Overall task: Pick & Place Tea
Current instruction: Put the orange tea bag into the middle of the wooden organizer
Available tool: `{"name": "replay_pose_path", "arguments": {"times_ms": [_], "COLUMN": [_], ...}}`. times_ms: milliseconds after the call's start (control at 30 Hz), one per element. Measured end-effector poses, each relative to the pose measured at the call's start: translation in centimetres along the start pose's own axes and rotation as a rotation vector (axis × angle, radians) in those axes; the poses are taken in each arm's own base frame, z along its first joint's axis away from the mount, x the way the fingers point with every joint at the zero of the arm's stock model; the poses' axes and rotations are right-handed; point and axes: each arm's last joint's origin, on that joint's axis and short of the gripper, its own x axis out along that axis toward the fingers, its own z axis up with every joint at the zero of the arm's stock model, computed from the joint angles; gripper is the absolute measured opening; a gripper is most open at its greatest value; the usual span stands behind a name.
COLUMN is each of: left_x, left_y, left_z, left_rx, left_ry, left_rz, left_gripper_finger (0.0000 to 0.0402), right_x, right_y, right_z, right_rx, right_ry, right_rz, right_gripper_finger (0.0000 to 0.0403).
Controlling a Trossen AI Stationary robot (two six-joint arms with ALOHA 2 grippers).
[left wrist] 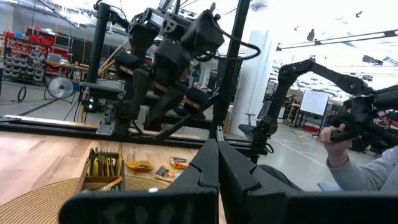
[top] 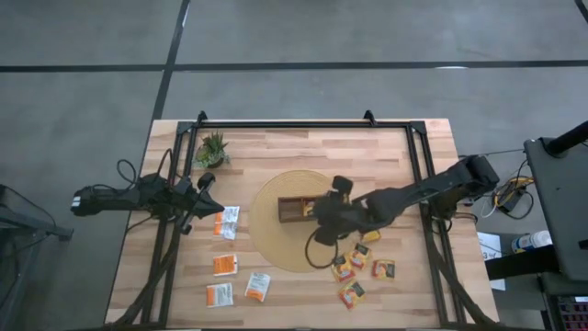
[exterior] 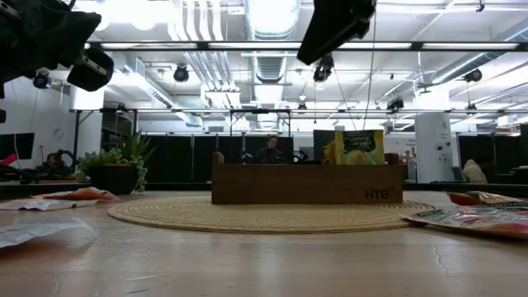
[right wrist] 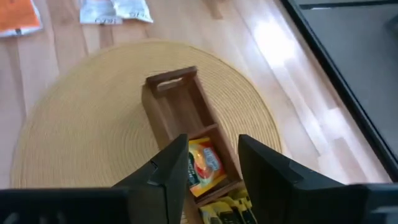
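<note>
The long dark wooden tray (top: 296,209) lies on a round woven mat (top: 276,241) in the middle of the table (top: 303,147), its long axis running across the table from left to right. The right tool (right wrist: 213,163) hangs well above the tray's right part with its two dark fingers (right wrist: 171,167) apart and nothing between them; directly below the gap, an orange-and-yellow tea sachet (right wrist: 204,163) lies in a middle compartment, leaning along the tray's length, and yellow-green sachets (right wrist: 225,210) stand in the compartment next to it, toward the tool. The tray's far compartment shows only bare wood. In the low view, yellow-green sachets (exterior: 353,147) stick upright out of the tray's right part. More tea lies flat on the table: orange-brown sachets (top: 360,267) in a loose cluster near the mat on the right side, and white-and-orange sachets (top: 227,222) scattered on the left side. The left tool (top: 204,187) waits at the table's left edge, near a small potted plant (top: 212,148), its fingers (left wrist: 214,171) pressed together and holding nothing.
</note>
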Motion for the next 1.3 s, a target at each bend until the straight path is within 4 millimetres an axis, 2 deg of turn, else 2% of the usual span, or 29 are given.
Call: {"name": "replay_pose_path", "arguments": {"times_ms": [133, 267, 333, 500, 567, 667, 800, 1033, 1300], "left_x": [0.0, 0.0, 0.0, 0.0, 0.0, 0.0, 0.0, 0.0, 0.0], "left_y": [0.0, 0.0, 0.0, 0.0, 0.0, 0.0, 0.0, 0.1, 0.1], "left_z": [0.0, 0.0, 0.0, -0.1, -0.1, -0.1, -0.2, -0.2, -0.2], "left_rx": [0.0, 0.0, 0.0, -0.002, -0.003, -0.005, -0.005, -0.006, -0.006], "left_ry": [0.0, 0.001, 0.0, 0.006, 0.009, 0.015, 0.016, 0.021, 0.02], "left_rz": [-0.001, 0.0, 0.0, 0.001, 0.002, 0.004, 0.005, 0.006, 0.005], "left_gripper_finger": [0.0, 0.0, 0.0, 0.0, 0.0, 0.0, 0.0, 0.0, 0.0], "right_x": [-0.7, -1.3, -1.2, -0.7, 0.4, 2.2, 3.1, 3.1, 4.9], "right_y": [0.5, 0.0, -0.3, -2.3, -3.7, -5.2, -5.7, -5.5, -4.5], "right_z": [-0.6, -0.7, -0.6, -0.8, -2.0, -4.5, -5.7, -5.3, -5.1], "right_rx": [0.011, 0.064, 0.081, 0.136, 0.16, 0.174, 0.132, 0.073, 0.037], "right_ry": [-0.043, -0.112, -0.149, -0.265, -0.218, -0.107, -0.039, -0.047, 0.144], "right_rz": [-0.057, -0.077, 0.007, 0.413, 0.479, 0.423, 0.404, 0.426, 0.385], "right_gripper_finger": [0.0139, 0.0141, 0.014, 0.0132, 0.013, 0.0128, 0.013, 0.0133, 0.0124]}}
